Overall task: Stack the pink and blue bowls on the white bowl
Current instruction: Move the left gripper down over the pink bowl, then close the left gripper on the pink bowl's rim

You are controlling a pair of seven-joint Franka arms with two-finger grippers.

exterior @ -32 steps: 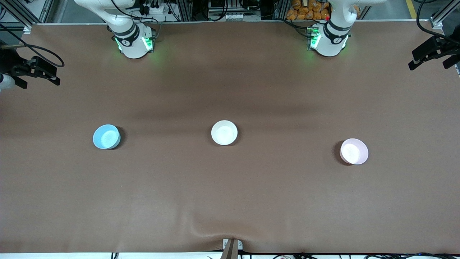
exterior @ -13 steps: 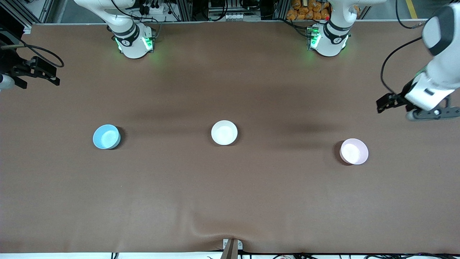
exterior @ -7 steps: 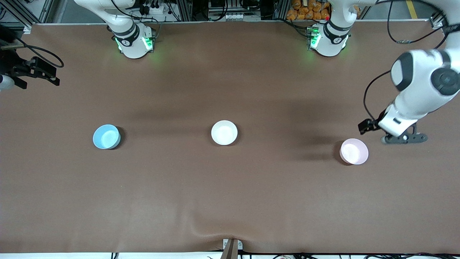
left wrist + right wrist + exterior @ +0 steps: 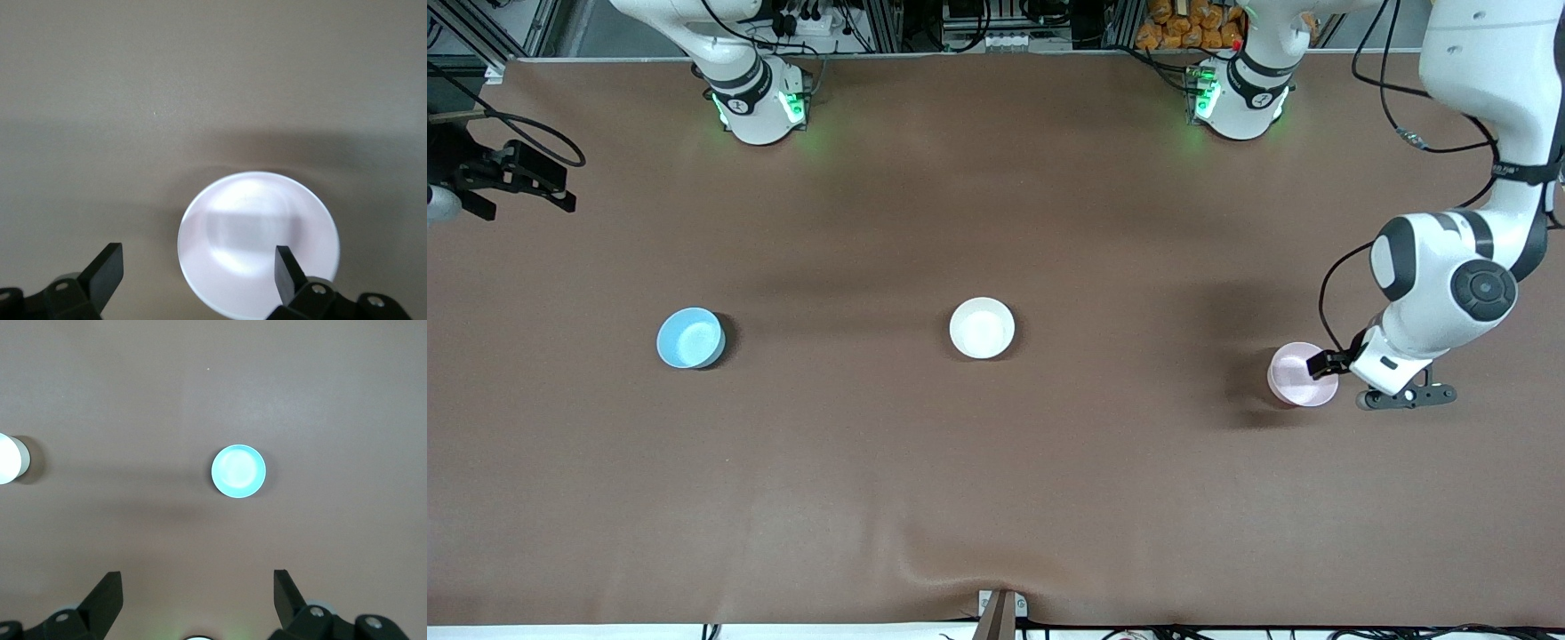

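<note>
Items, taken across the front view from the right arm's end of the table to the left arm's end.

Right gripper (image 4: 193, 603): waiting high up, at the left edge of the front view; its fingers are standing wide apart and holding nothing. Its wrist camera is looking straight down on the blue bowl, which is lying well clear of the fingers.

Blue bowl (image 4: 690, 338): sitting upright and empty on the brown table (image 4: 996, 498), toward the right arm's end, well apart from the white bowl.

White bowl (image 4: 982, 328): sitting upright and empty at about the table's middle, between the other two; nothing is stacked in it yet.

Pink bowl (image 4: 1303, 374): sitting upright and empty toward the left arm's end, slightly nearer the front camera than the white bowl.

Left gripper (image 4: 1325, 364): hanging just over the pink bowl, fingers spread wide and holding nothing.

Governing relation: in the left wrist view one fingertip (image 4: 285, 263) is showing over the bowl's inside while the other is showing over bare table outside the rim, so the jaws are straddling one wall of the pink bowl (image 4: 259, 243). The bowl is round, so no long axis matters. The left arm is plainly the nearer to this bowl; a short drop and a closing on that wall seems to be the next need.
</note>
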